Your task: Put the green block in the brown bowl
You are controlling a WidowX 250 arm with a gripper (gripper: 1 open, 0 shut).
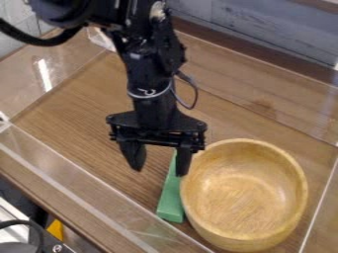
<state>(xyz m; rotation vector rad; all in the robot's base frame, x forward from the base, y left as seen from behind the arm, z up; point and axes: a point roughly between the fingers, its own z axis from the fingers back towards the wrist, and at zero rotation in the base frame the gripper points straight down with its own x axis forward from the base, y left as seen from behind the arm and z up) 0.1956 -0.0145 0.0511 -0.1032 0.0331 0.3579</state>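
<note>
The green block (172,201) lies flat on the wooden table, its far end tucked against the left side of the brown bowl (246,192), which sits at the front right. My black gripper (157,158) points straight down, open, with one finger (132,154) left of the block's far end and the other finger (187,159) close to the bowl's rim. The fingers hang just above the block's upper end and nothing is between them. Part of the block's far end is hidden behind the fingers.
Clear acrylic walls (79,183) fence the wooden table (79,109) on the front and left. A small clear stand (95,38) sits at the back left corner. Open tabletop lies left of the block.
</note>
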